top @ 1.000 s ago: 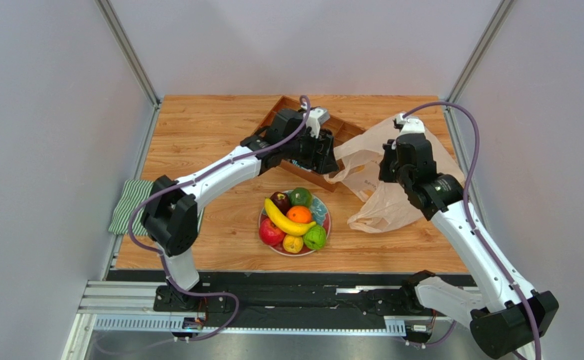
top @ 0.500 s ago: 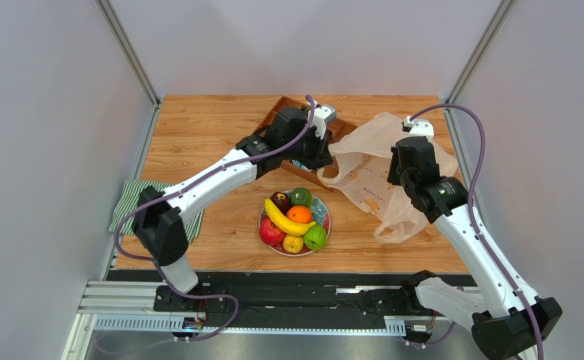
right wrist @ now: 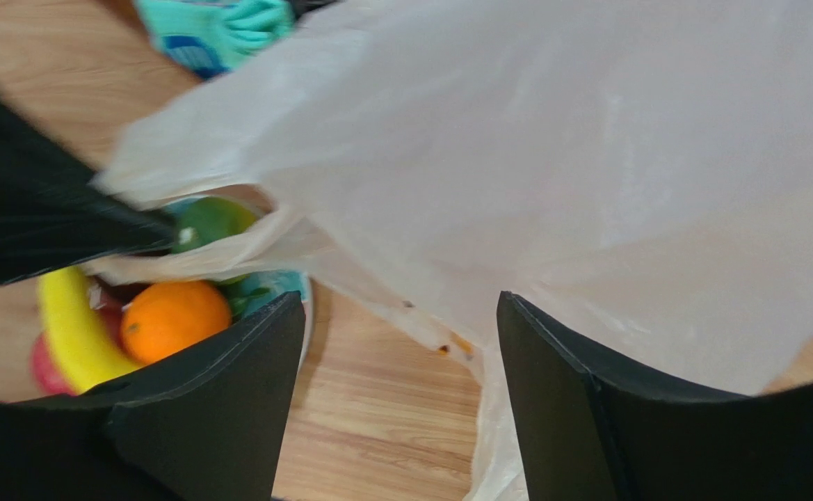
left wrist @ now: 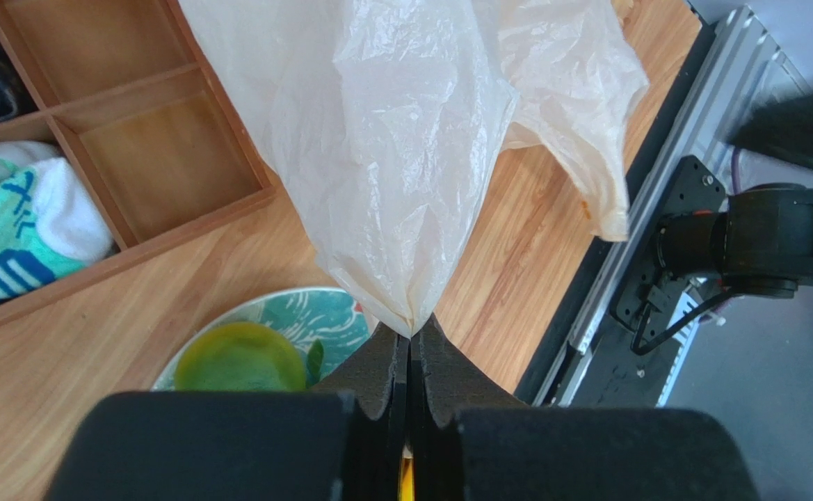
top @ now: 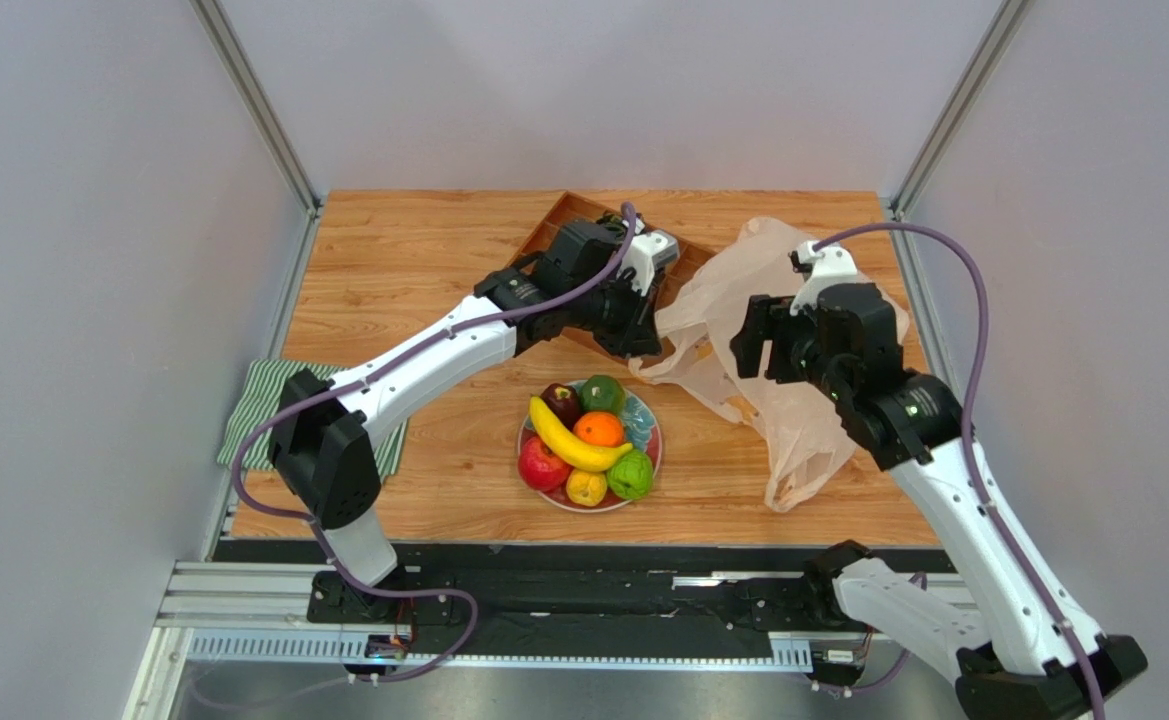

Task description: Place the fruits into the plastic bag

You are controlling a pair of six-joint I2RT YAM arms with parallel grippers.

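Observation:
The plastic bag (top: 768,323) is thin and pinkish-white, lifted off the table and hanging down to the near right. My left gripper (top: 650,321) is shut on a pinched edge of the bag (left wrist: 410,136), the film fanning out from the fingertips (left wrist: 410,336). My right gripper (top: 750,336) stands open beside the bag (right wrist: 609,157), nothing between its fingers (right wrist: 400,305). The fruits lie on a plate (top: 656,444): banana (top: 575,438), orange (top: 598,429), red apple (top: 541,465), dark red apple (top: 560,402), two green fruits (top: 601,393) (top: 631,476), and a small yellow fruit (top: 587,488).
A brown wooden compartment tray (top: 557,219) sits at the back under the left arm, with a teal and white cloth (left wrist: 24,219) in it. A green striped cloth (top: 263,408) lies at the table's left edge. The metal rail (top: 545,600) runs along the near edge.
My left gripper closed on the bag's edge and holds it. My right gripper let go of the bag, opened, and rose a little. The bag now hangs from the left gripper.

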